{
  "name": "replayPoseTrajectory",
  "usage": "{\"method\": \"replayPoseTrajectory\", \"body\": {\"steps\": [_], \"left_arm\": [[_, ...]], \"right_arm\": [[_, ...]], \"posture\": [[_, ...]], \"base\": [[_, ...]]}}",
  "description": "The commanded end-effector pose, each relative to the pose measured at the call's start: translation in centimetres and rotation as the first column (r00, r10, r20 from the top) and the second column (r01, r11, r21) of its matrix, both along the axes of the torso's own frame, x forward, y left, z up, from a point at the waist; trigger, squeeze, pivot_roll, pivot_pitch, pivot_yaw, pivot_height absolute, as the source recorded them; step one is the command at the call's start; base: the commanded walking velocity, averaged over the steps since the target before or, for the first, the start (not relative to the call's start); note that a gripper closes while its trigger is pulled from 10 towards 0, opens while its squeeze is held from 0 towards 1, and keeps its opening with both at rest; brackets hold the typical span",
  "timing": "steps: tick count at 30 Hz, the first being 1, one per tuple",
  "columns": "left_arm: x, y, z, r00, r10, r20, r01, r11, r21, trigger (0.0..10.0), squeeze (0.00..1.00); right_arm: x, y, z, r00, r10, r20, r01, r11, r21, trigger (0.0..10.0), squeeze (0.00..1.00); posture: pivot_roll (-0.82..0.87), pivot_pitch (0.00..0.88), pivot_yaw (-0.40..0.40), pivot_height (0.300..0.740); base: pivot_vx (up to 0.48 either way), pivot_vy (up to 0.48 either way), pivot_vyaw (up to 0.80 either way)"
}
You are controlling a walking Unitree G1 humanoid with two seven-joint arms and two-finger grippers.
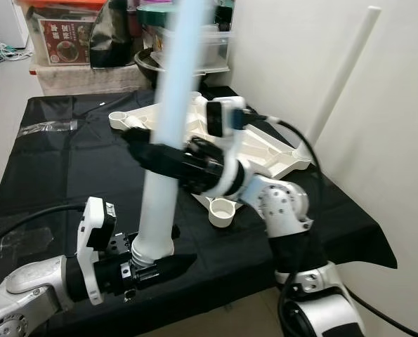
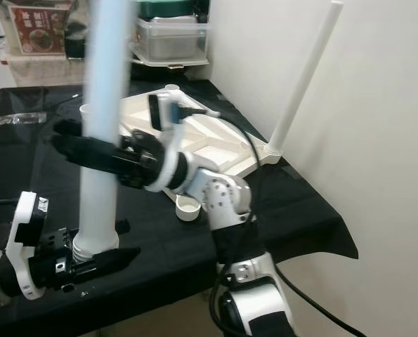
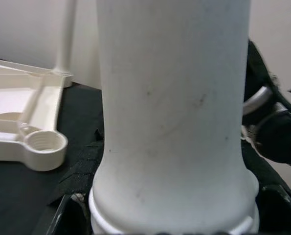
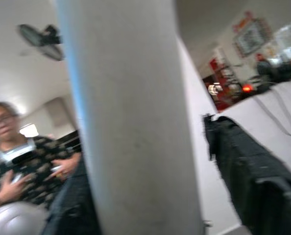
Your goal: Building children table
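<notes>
Holding one white table leg upright above the near tabletop, the left gripper clamps its base and the right gripper is open around its middle. On the upturned children's table top further right, one leg stands fitted; empty sockets remain, so most assembly seems left.

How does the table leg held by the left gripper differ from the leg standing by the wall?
The held leg is free of the tabletop: the left gripper clamps its threaded lower end and the right gripper is open around its shaft. The wall-side leg is already seated in a corner of the upturned tabletop and touched by neither gripper. The held leg stands over the black cloth, nearer the camera. Both are white, round and lean slightly.
</notes>
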State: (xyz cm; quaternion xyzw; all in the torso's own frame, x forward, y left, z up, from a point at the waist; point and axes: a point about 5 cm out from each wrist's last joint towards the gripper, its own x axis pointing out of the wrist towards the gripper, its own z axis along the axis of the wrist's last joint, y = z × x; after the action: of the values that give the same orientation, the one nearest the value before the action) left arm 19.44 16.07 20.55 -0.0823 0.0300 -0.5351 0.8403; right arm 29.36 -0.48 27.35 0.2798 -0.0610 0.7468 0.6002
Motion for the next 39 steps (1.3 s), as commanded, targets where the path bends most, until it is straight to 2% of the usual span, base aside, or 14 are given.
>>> {"method": "replayPoseTrajectory", "body": {"steps": [1, 2, 13, 15, 16, 17, 18, 19, 21, 22, 25, 27, 28, 39], "left_arm": [[-0.5, -1.0, 0.8, 0.996, -0.076, 0.047, 0.076, 0.997, 0.010, 10.0, 0.00], [-0.5, -0.9, 0.8, 0.996, -0.069, 0.050, 0.068, 0.998, 0.016, 10.0, 0.00], [1.5, 1.0, 0.3, 0.969, 0.182, 0.168, -0.223, 0.936, 0.273, 10.0, 0.00], [3.1, 1.9, -0.3, 0.912, 0.339, 0.232, -0.405, 0.838, 0.365, 10.0, 0.00], [3.1, 1.9, -0.3, 0.912, 0.339, 0.232, -0.405, 0.838, 0.365, 10.0, 0.00], [4.0, 2.4, -0.8, 0.862, 0.421, 0.283, -0.506, 0.756, 0.416, 10.0, 0.00], [4.0, 2.4, -0.8, 0.862, 0.421, 0.283, -0.506, 0.756, 0.416, 10.0, 0.00], [4.8, 2.7, -1.1, 0.800, 0.491, 0.346, -0.601, 0.659, 0.453, 10.0, 0.00], [4.8, 2.7, -1.1, 0.800, 0.491, 0.346, -0.601, 0.659, 0.453, 10.0, 0.00], [5.5, 2.6, -1.2, 0.748, 0.543, 0.381, -0.663, 0.598, 0.451, 10.0, 0.00], [6.1, 1.9, -1.4, 0.708, 0.571, 0.415, -0.706, 0.545, 0.453, 10.0, 0.00], [7.9, 0.3, -2.1, 0.617, 0.578, 0.534, -0.785, 0.400, 0.473, 10.0, 0.00], [8.2, 0.1, -2.1, 0.602, 0.569, 0.561, -0.796, 0.374, 0.475, 10.0, 0.00], [9.9, -1.7, -3.0, 0.588, 0.393, 0.706, -0.809, 0.297, 0.508, 10.0, 0.00]], "right_arm": [[0.3, 0.7, -0.6, 0.998, -0.055, -0.023, 0.053, 0.996, -0.069, 10.0, 1.00], [0.3, 0.7, -0.6, 0.997, -0.067, -0.023, 0.065, 0.995, -0.075, 10.0, 0.00], [2.2, -0.3, -1.1, 0.926, -0.373, -0.060, 0.357, 0.916, -0.183, 10.0, 0.00], [2.9, -0.6, -1.5, 0.883, -0.461, -0.095, 0.434, 0.875, -0.215, 10.0, 0.00], [2.9, -0.6, -1.5, 0.883, -0.461, -0.095, 0.434, 0.875, -0.215, 10.0, 0.00], [3.2, -0.8, -1.8, 0.853, -0.505, -0.129, 0.470, 0.852, -0.229, 10.0, 0.00], [3.2, -0.8, -1.8, 0.853, -0.505, -0.129, 0.470, 0.852, -0.229, 10.0, 0.00], [3.5, -0.8, -1.9, 0.830, -0.537, -0.152, 0.497, 0.835, -0.234, 10.0, 0.00], [3.5, -0.8, -1.9, 0.830, -0.537, -0.152, 0.497, 0.835, -0.234, 10.0, 0.00], [3.7, -0.7, -2.0, 0.800, -0.565, -0.203, 0.521, 0.821, -0.232, 10.0, 0.00], [4.0, -0.5, -2.0, 0.760, -0.586, -0.280, 0.543, 0.810, -0.221, 10.0, 0.00], [4.8, 0.4, -2.3, 0.633, -0.606, -0.481, 0.569, 0.786, -0.241, 10.0, 0.00], [4.8, 0.6, -2.4, 0.615, -0.604, -0.506, 0.567, 0.786, -0.248, 10.0, 0.00], [4.5, 2.0, -3.3, 0.506, -0.569, -0.648, 0.525, 0.799, -0.292, 10.0, 0.00]], "posture": [[0.17, 0.000, -0.117, 0.740], [0.16, 0.000, -0.117, 0.740], [0.15, 0.000, -0.109, 0.740], [0.14, 0.000, -0.108, 0.740], [0.14, 0.000, -0.108, 0.740], [0.14, 0.000, -0.110, 0.740], [0.14, 0.000, -0.110, 0.740], [0.14, 0.000, -0.110, 0.740], [0.14, 0.000, -0.110, 0.740], [0.14, 0.000, -0.110, 0.740], [0.15, 0.000, -0.115, 0.740], [0.15, 0.000, -0.120, 0.740], [0.15, 0.000, -0.121, 0.740], [0.14, 0.000, -0.116, 0.740]], "base": [[0.000, 0.000, 0.00], [0.000, 0.000, 0.00], [0.000, 0.000, 0.00], [0.000, 0.000, 0.00], [0.000, 0.000, 0.00], [0.000, 0.000, 0.00], [0.000, 0.000, 0.00], [0.000, 0.000, 0.00], [0.000, 0.000, 0.00], [0.000, 0.000, 0.00], [0.000, 0.000, 0.00], [0.000, 0.000, 0.00], [0.000, 0.000, 0.00], [0.000, 0.000, 0.00]]}}
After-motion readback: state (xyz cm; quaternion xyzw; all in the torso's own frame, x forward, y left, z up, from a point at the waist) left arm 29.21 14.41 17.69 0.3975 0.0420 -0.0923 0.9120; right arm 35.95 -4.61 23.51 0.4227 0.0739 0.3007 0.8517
